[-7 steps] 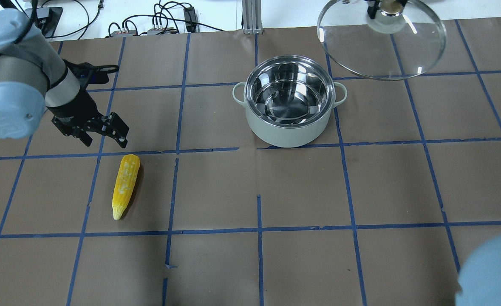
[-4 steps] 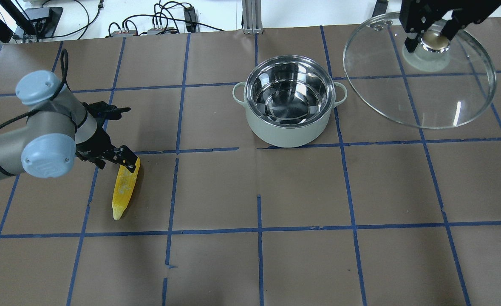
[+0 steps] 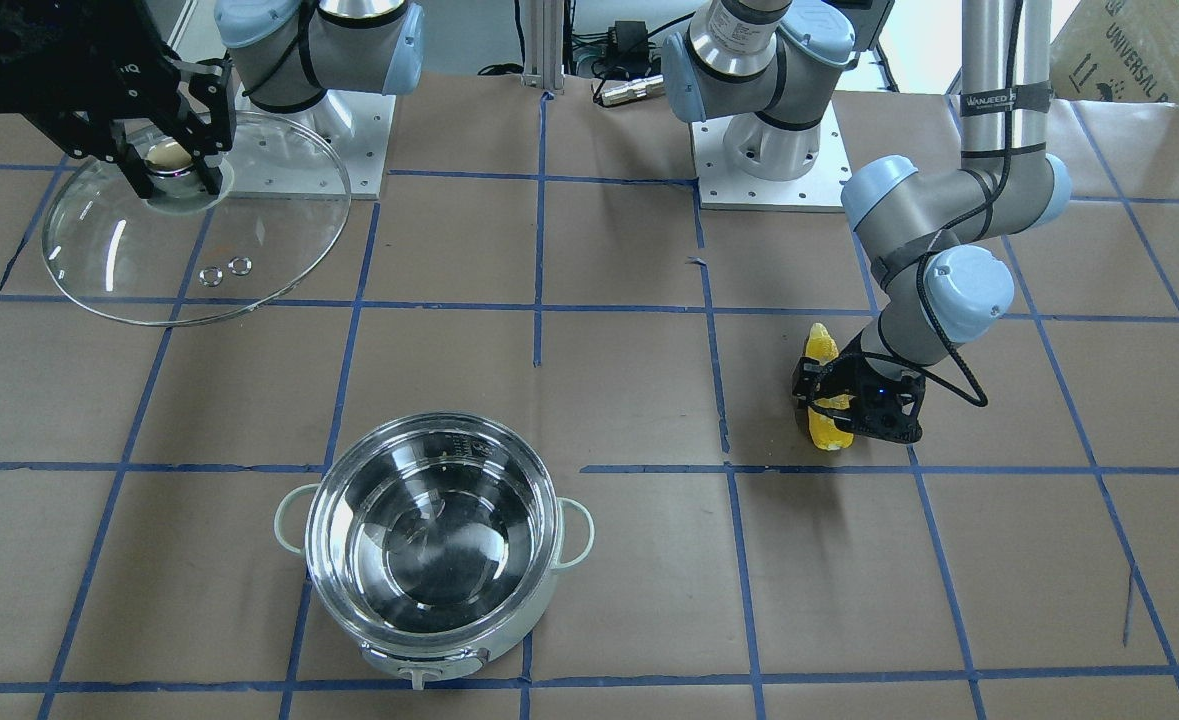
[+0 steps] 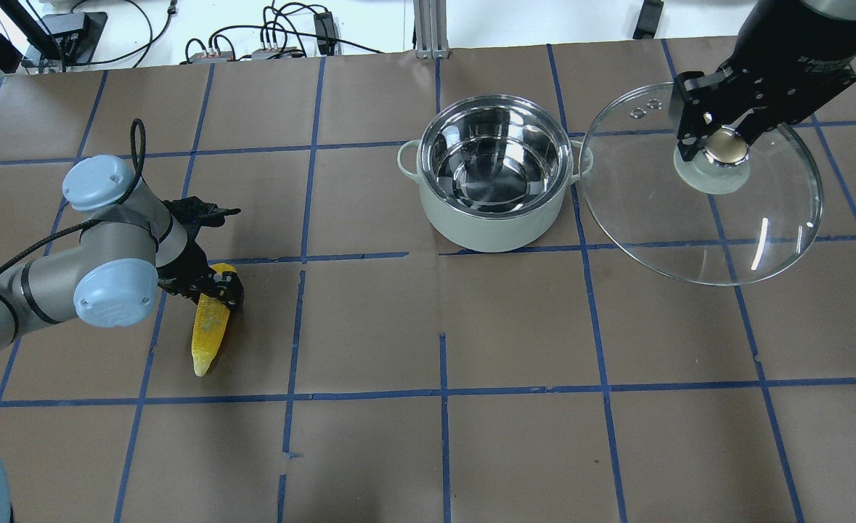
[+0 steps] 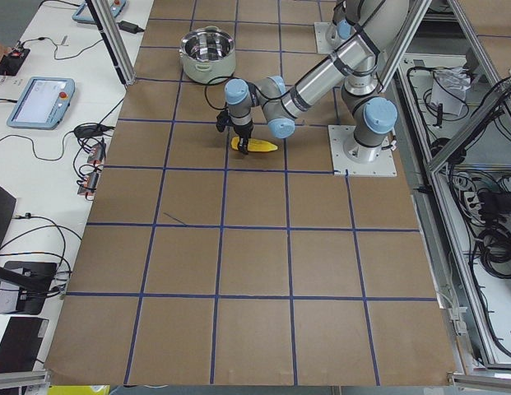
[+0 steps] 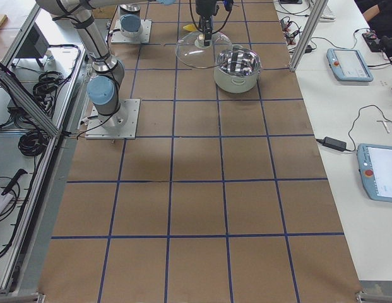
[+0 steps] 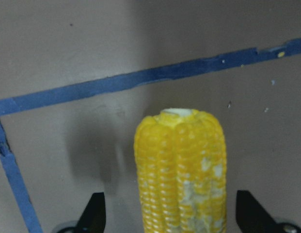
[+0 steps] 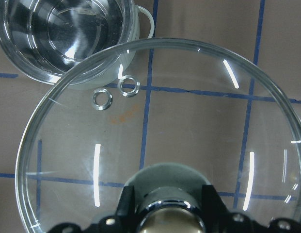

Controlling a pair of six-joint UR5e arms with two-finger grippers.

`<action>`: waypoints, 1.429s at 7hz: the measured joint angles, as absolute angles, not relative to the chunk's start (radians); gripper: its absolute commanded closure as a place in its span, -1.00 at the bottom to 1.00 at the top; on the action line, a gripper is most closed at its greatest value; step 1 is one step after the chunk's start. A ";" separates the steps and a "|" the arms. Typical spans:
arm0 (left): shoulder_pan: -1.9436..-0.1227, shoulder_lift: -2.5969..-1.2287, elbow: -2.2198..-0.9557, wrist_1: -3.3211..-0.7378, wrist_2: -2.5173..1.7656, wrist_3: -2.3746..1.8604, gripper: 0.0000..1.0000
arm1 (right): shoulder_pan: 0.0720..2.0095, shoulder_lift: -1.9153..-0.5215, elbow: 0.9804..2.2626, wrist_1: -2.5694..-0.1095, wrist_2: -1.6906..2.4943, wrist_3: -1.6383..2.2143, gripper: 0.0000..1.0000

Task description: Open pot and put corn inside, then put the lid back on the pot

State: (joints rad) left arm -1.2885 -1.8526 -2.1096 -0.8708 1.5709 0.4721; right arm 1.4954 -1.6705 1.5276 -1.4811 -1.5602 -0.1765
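We see the pot [image 4: 496,221] standing lidless on the table [image 4: 515,436], its shiny steel inside showing. Well to the pot's left and nearer the robot, the corn [image 4: 206,338] lies flat on the table. Its blunt end points away from the robot and its tip toward it. The left gripper [image 4: 222,285] is down over that blunt end with its jaws apart. In the wrist view the two fingers [image 7: 94,213] stand either side of the cob with a gap on each side, so we take it as gripping nothing. Just to the pot's right, the lid [image 4: 696,240] hangs from the right gripper [image 4: 724,145], whose jaws are closed on the knob [image 3: 171,156]. From overhead the lid's rim overlaps the pot's right side; whether they touch we cannot tell. The lid's two vent rings [image 8: 129,86] sit on the side toward the pot
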 measured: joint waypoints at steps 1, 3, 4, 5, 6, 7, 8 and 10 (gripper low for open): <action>-1.292 -1.844 -2.107 -0.874 1.569 0.461 0.84 | 1.496 -1.673 1.548 -1.498 -1.561 -0.175 0.29; -1.339 -1.820 -2.061 -0.911 1.564 0.382 0.84 | 1.497 -1.675 1.554 -1.505 -1.566 -0.169 0.29; -1.392 -1.823 -1.994 -0.956 1.564 0.339 0.84 | 1.498 -1.675 1.553 -1.507 -1.571 -0.168 0.29; -1.458 -1.840 -1.895 -1.014 1.564 0.295 0.84 | 1.500 -1.673 1.553 -1.510 -1.574 -0.167 0.29; -1.518 -1.878 -1.775 -1.082 1.553 0.244 0.84 | 1.501 -1.671 1.552 -1.513 -1.577 -0.167 0.29; -1.573 -1.932 -1.644 -1.148 1.533 0.189 0.84 | 1.502 -1.668 1.553 -1.514 -1.581 -0.168 0.29; -1.623 -1.989 -1.513 -1.208 1.523 0.131 0.84 | 1.502 -1.666 1.554 -1.515 -1.582 -0.168 0.29; -1.719 -2.111 -1.241 -1.317 1.508 -0.001 0.83 | 1.502 -1.666 1.553 -1.515 -1.583 -0.167 0.29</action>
